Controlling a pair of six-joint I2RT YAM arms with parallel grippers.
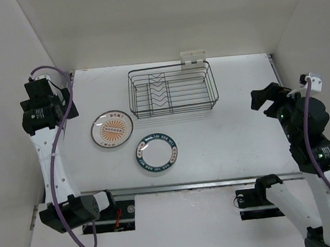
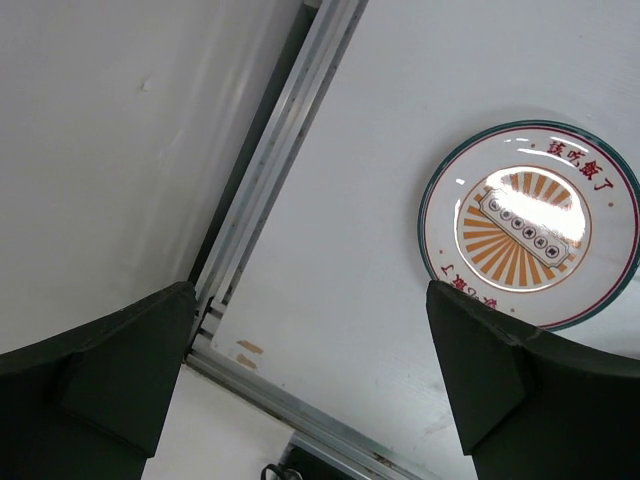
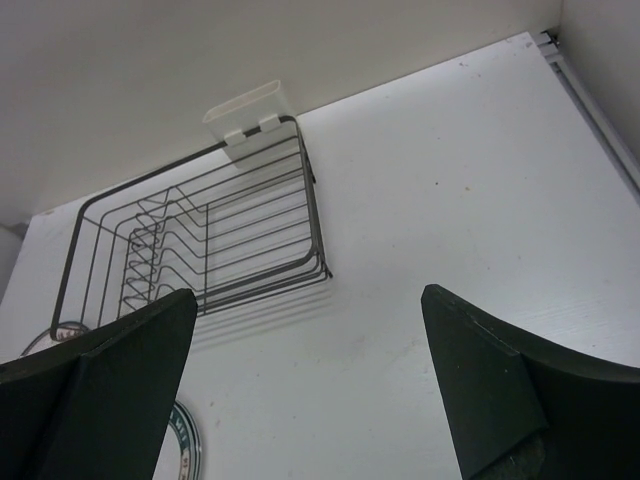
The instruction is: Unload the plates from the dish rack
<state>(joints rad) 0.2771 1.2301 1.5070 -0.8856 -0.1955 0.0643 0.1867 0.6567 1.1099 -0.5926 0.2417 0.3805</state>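
Showed left gripper [image 2: 310,295] parted, right gripper [image 3: 307,293] parted too, teal-rimmed plate [image 3: 188,450] mostly hidden behind its finger, sunburst plate [image 2: 525,220] partly covered

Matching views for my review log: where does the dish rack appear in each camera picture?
Top external: dish rack sits at upper centre.
Left wrist: not in it; only the sunburst plate shows.
Right wrist: the rack fills the left half at middle height.
Shared landmark: the white holder clipped to the rack's far rim, also seen in the right wrist view.
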